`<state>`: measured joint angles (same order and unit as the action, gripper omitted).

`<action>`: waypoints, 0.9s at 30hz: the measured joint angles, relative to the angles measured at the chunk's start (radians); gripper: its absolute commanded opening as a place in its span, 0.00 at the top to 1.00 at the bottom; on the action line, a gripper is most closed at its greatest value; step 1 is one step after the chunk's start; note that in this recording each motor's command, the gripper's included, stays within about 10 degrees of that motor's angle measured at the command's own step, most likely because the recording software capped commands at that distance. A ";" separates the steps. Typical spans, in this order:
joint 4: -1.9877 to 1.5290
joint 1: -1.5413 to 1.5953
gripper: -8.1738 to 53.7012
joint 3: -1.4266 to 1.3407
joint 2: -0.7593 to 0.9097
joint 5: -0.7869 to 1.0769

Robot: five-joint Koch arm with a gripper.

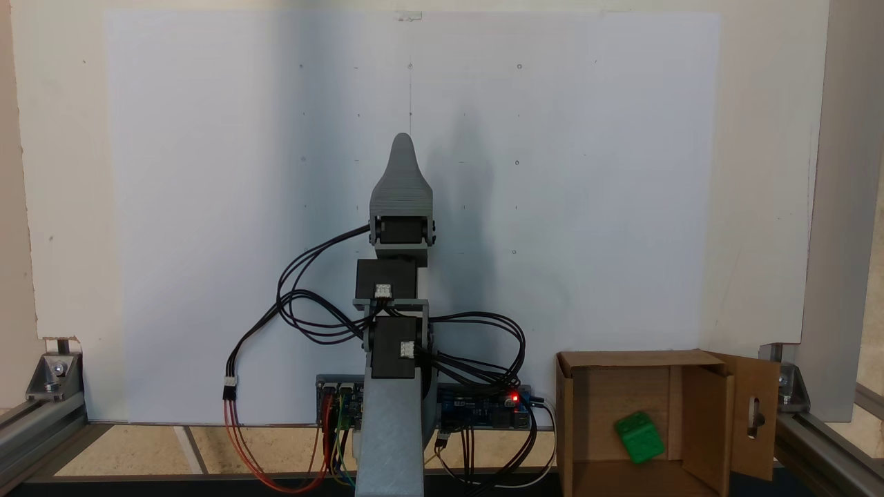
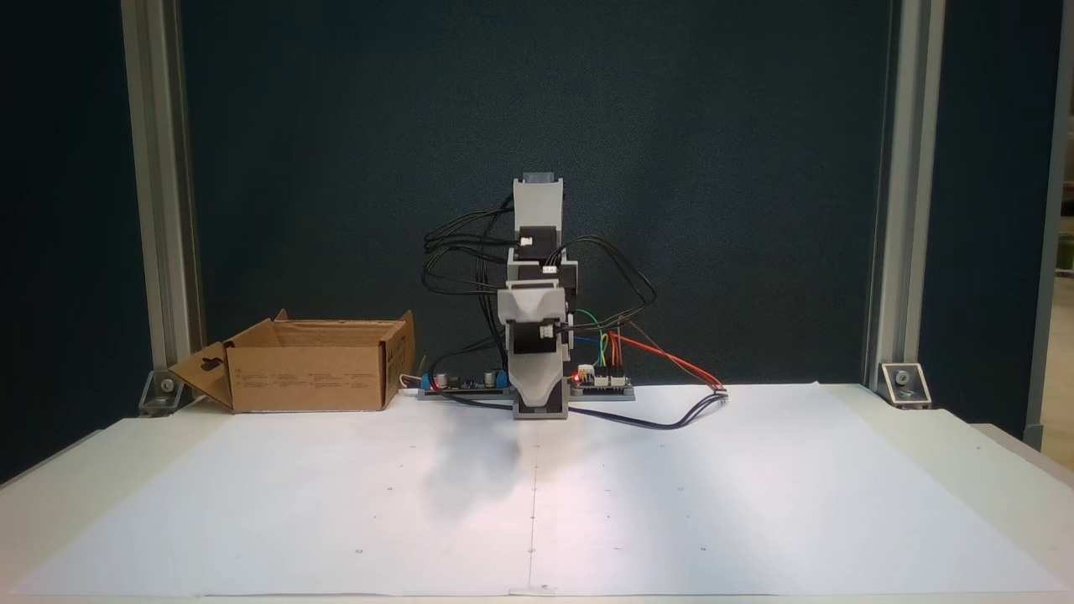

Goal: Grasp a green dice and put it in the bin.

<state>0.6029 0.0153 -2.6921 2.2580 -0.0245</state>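
inside the bin (image 1: 587, 414), green dice (image 1: 640, 436) lies tilted, pips indistinct.

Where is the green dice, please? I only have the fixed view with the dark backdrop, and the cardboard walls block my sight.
Observer: The green dice lies inside the bin, on its floor.
Operator: Thank you. How does it sit in there?
Observer: It lies askew to the walls, more toward the side with the slotted flap, but apart from it.
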 measured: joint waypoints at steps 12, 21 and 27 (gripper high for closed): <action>0.488 -0.015 0.17 -0.236 0.000 0.014; 0.834 -0.115 0.17 -0.336 0.000 0.020; 0.928 -0.117 0.16 -0.371 0.000 0.020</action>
<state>1.5309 -0.1012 -3.0634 2.2580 -0.0046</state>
